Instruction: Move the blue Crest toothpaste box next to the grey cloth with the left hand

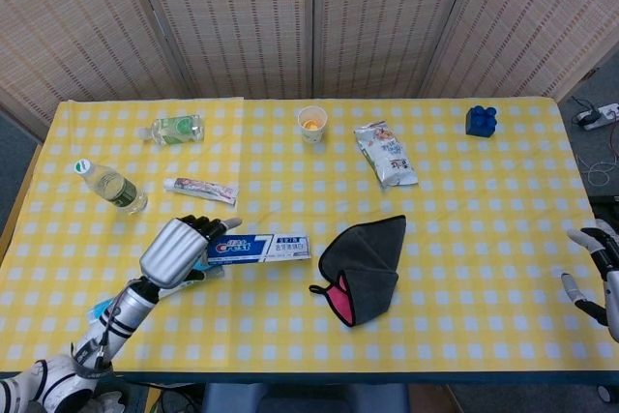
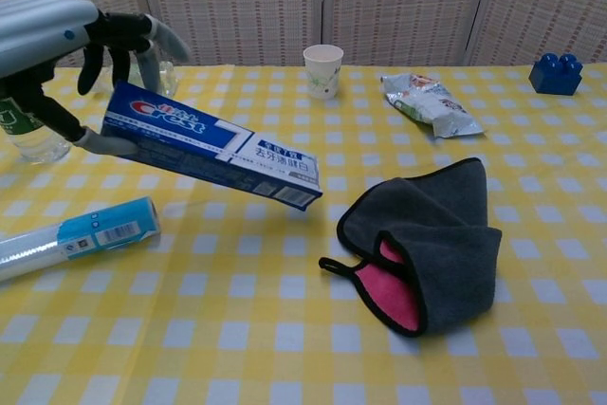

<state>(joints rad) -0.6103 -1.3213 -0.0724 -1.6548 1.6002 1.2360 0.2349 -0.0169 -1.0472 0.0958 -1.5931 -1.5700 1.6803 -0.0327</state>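
A table (image 1: 484, 239) covered in yellow-and-white check is seen from above and from chest height. The robot's left hand (image 1: 179, 249), silver with black fingers, grasps one end of the blue Crest toothpaste box (image 1: 259, 249), fingers over its top edge and the thumb beneath it. The box sticks out sideways from the hand and is held in the air above the table, its far end tilted slightly down and pointing toward the grey cloth (image 1: 368, 256). That end is near the cloth without touching it. The cloth lies crumpled near the middle of the table toward the front edge, with a pink lining showing. Under the left arm, by the front left corner, lies a clear and blue roll (image 2: 76, 234). A water bottle (image 1: 111, 185) stands near the left edge, with a flat toothpaste tube (image 1: 201, 188) beside it. Along the back edge are a paper cup (image 1: 311, 124), a snack packet (image 1: 386, 154) and a blue toy brick (image 1: 481, 120). The right hand (image 1: 595, 273) hangs off the right edge, fingers spread, holding nothing.
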